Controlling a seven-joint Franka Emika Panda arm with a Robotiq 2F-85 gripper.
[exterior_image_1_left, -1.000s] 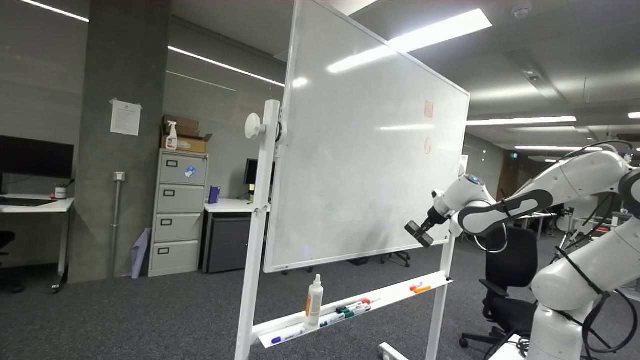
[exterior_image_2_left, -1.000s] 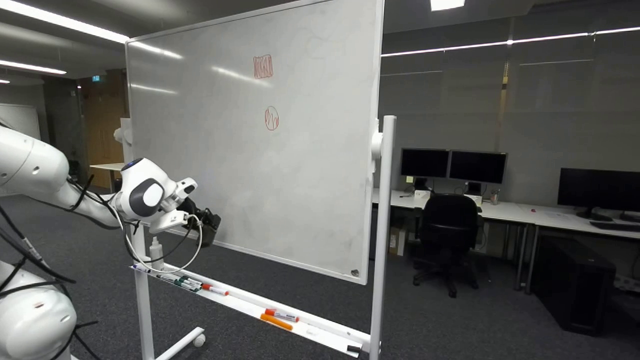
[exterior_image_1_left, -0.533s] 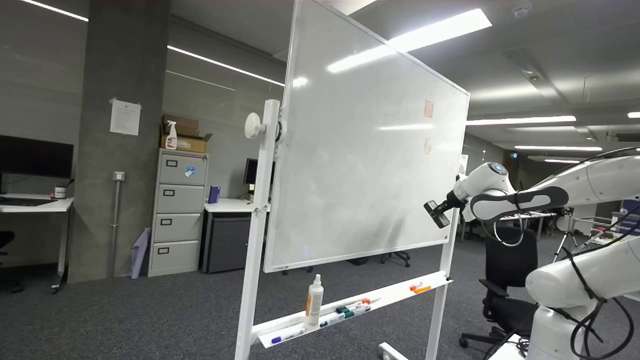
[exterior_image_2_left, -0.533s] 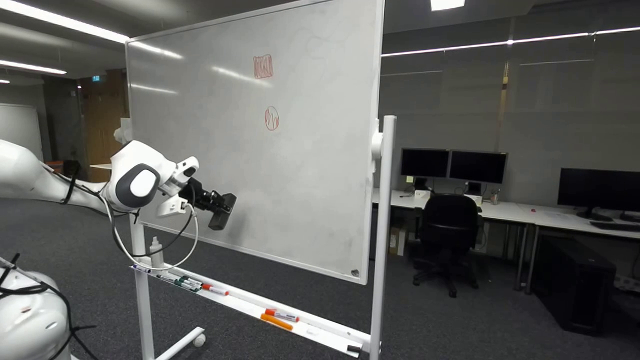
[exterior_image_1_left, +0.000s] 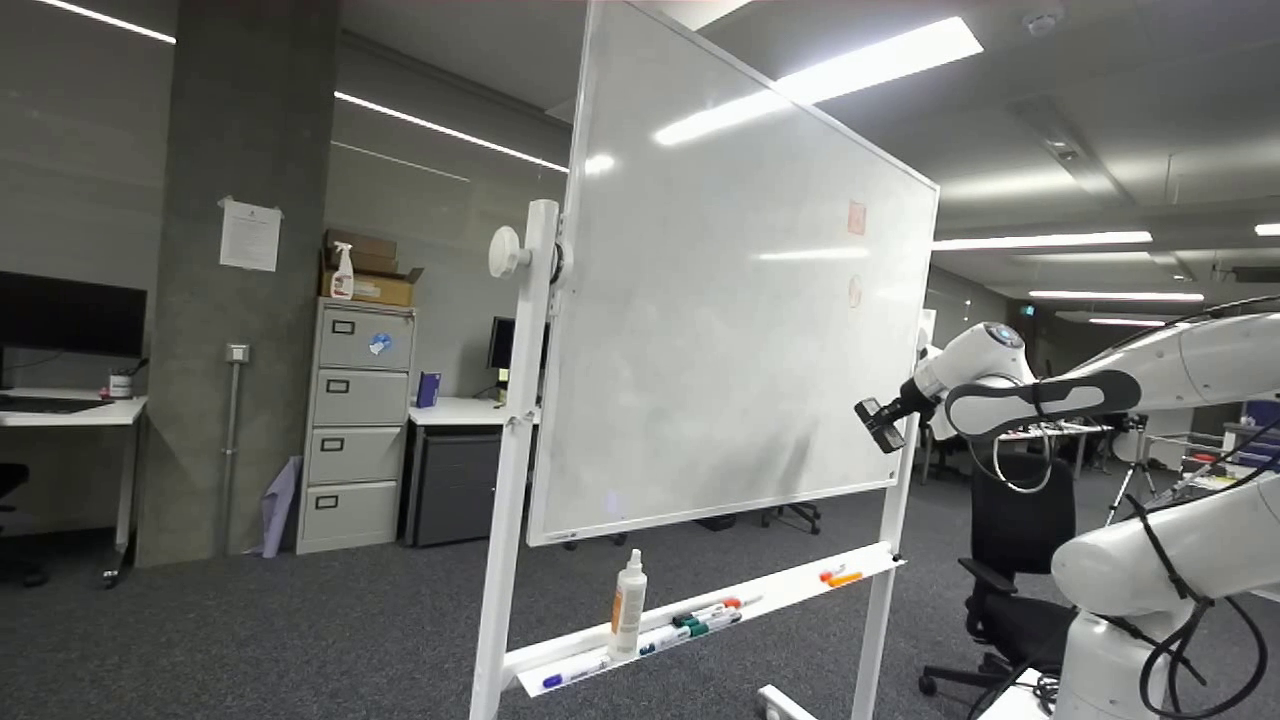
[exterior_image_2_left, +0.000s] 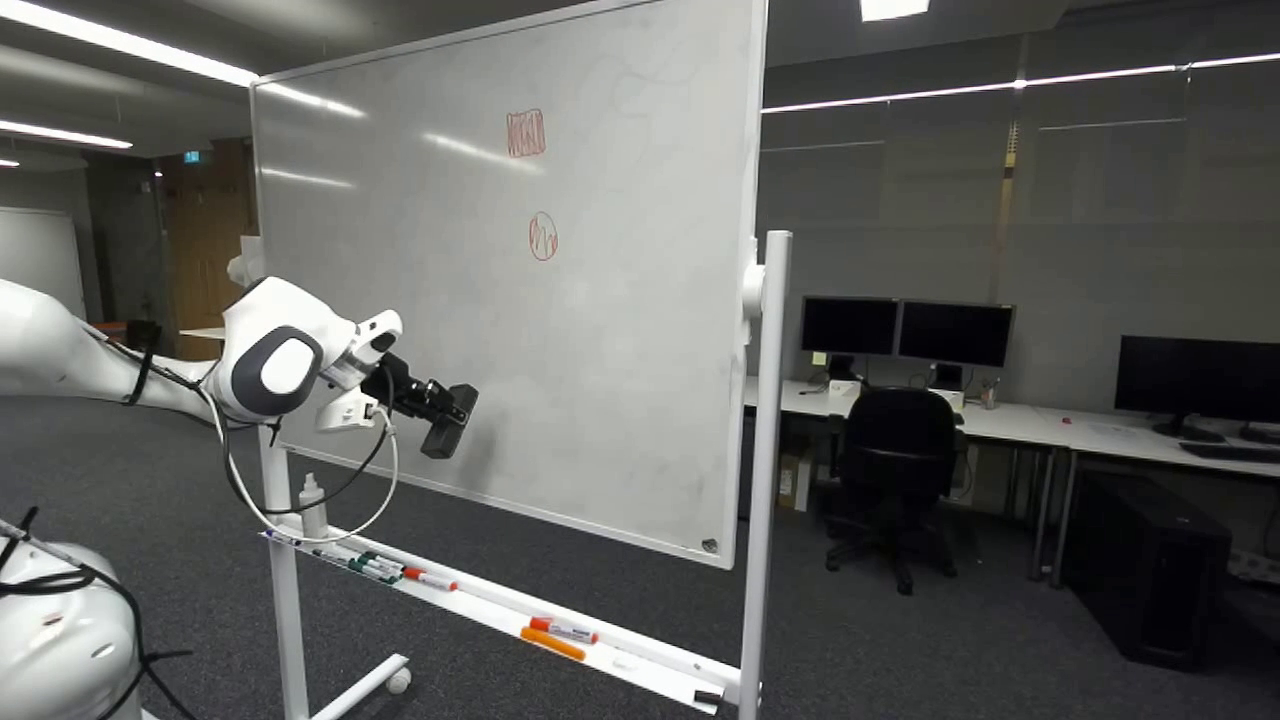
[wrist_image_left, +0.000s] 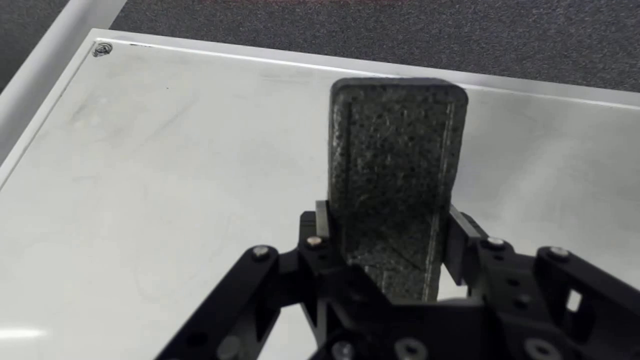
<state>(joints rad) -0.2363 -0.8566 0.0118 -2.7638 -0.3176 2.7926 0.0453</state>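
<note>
In the wrist view my gripper (wrist_image_left: 391, 220) is shut on a dark, speckled block (wrist_image_left: 395, 150) that looks like a board eraser. One finger presses each long side, and the block's near end is partly hidden behind the gripper body. Both exterior views show the block (exterior_image_2_left: 450, 422) tilted in front of the lower part of a large whiteboard (exterior_image_2_left: 610, 380). A soft shadow falls on the board beside it, and the two seem apart. Higher on the board are a red hatched square (exterior_image_2_left: 526, 133) and a red circle (exterior_image_2_left: 543, 237) with zigzag lines in it.
Below the board runs a white tray (exterior_image_2_left: 650, 678) with several markers, an orange one (exterior_image_2_left: 552, 643) among them, and a spray bottle (exterior_image_1_left: 628, 605). A white post (exterior_image_2_left: 768, 450) holds the board's side. An office chair (exterior_image_1_left: 1020, 560) stands near the arm. Cables hang from the wrist.
With the block still held, my gripper has risen and shifted right in both exterior views, mostly in the first half second. Since then it has moved only slightly. Tray items and drawings look unchanged.
</note>
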